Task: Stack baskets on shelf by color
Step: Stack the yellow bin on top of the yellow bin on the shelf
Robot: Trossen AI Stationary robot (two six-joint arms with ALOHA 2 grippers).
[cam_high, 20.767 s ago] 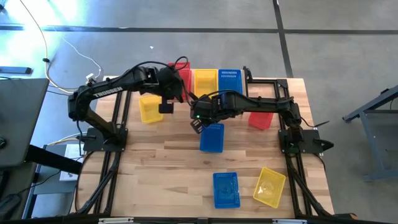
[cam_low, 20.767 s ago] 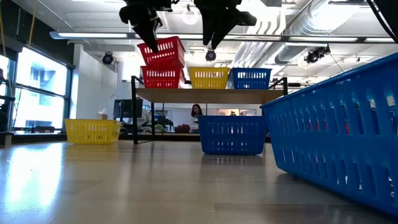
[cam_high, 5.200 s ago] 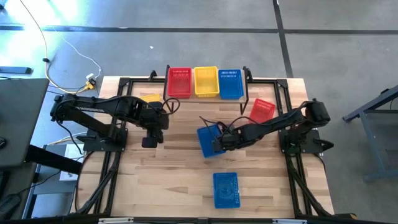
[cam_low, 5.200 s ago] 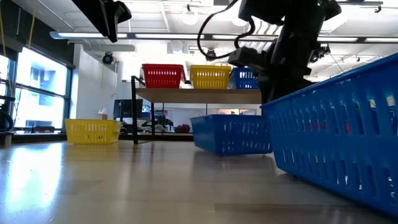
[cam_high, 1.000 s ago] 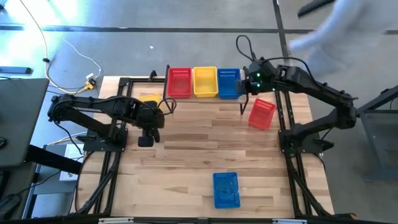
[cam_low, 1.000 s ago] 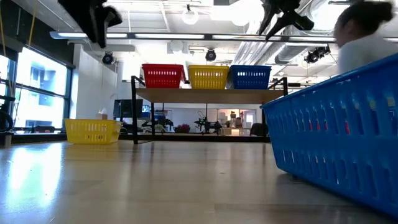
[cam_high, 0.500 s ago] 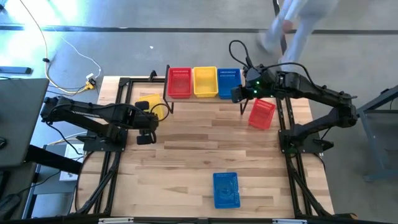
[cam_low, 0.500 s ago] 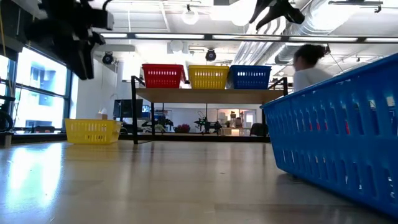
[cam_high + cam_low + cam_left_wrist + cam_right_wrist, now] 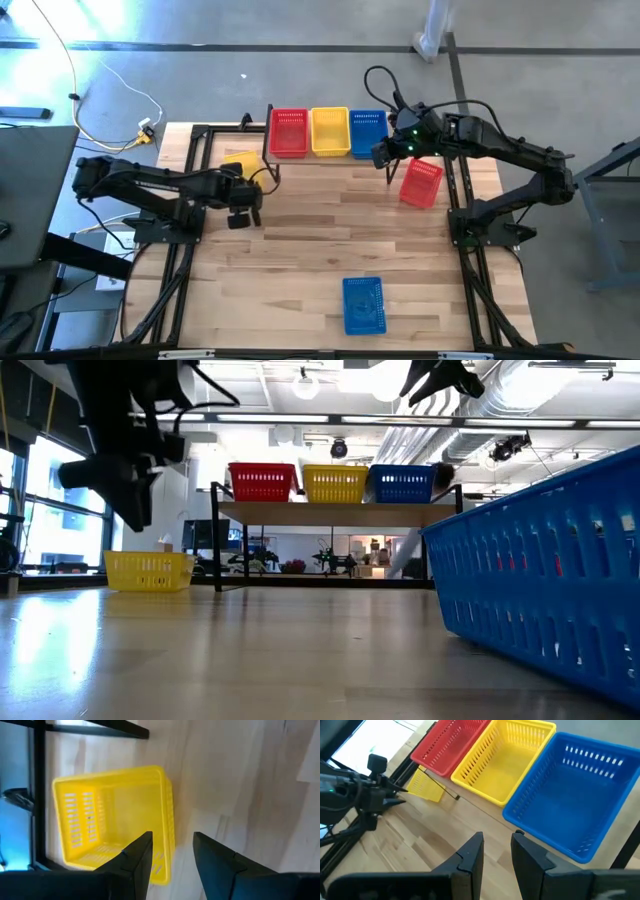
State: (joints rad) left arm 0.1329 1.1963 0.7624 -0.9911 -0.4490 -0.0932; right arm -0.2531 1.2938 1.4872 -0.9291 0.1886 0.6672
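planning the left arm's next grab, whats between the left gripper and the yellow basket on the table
Nothing: in the left wrist view the left gripper hangs open over the loose yellow basket, one finger above its rim, with only bare tabletop alongside.

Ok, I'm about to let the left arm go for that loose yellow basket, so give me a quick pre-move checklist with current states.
1. Left gripper open, empty: ok.
2. Yellow basket upright on the table, opening up: ok.
3. Fingers straddling its near wall: cannot tell; they look lined up above it.
4. Yellow stack mid-shelf between red and blue: ok.
5. Right gripper open, empty, beside the shelf's blue end: ok.
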